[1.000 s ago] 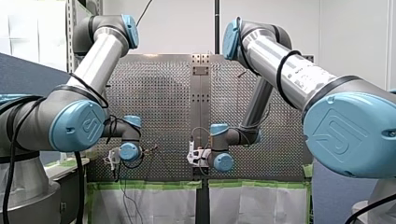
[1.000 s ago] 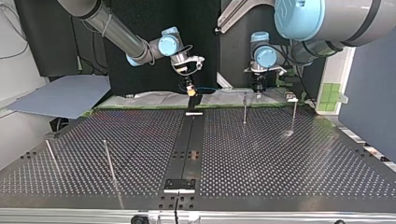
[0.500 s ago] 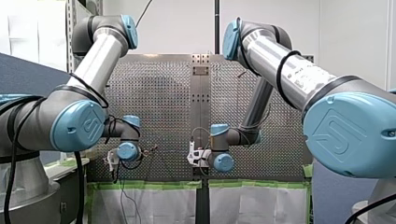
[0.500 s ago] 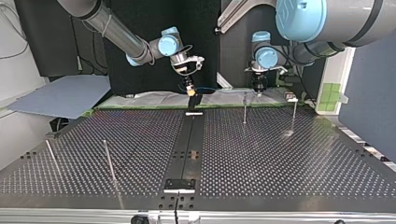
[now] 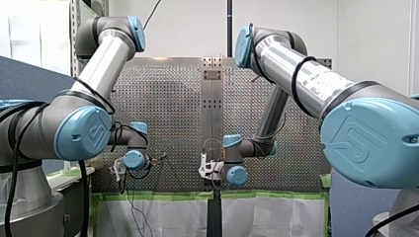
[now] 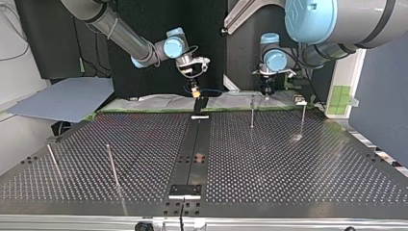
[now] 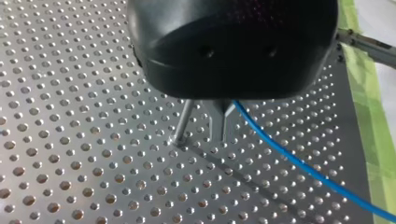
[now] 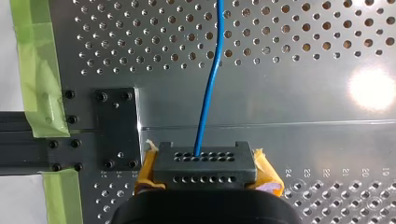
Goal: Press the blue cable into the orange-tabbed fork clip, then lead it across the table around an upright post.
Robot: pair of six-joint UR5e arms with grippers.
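The blue cable [image 7: 299, 161] runs out from between the metal fingers of my left gripper [image 7: 223, 122], which is shut on it just above the perforated table. A thin upright post [image 7: 183, 122] stands right beside those fingers. My right gripper [image 8: 205, 164] has black tips with yellow pads [image 8: 267, 173], held apart on a dark block with rows of holes, from which the blue cable [image 8: 208, 88] leads away ahead over the plate. In the top view my right gripper [image 6: 194, 92] hangs over the table's far edge at the centre strip, my left gripper [image 6: 266, 89] further right. I cannot make out an orange-tabbed clip.
Two upright posts [image 6: 252, 111] [image 6: 302, 119] stand near the far edge at the top view's right, two more [image 6: 112, 166] [image 6: 53, 162] lean at its near left. A black end plate [image 8: 115, 128] and green tape [image 8: 38, 74] mark the table's edge by my right gripper.
In the front view my right wrist has sunk slightly. My left wrist has shifted only a little. Both grips look unchanged.
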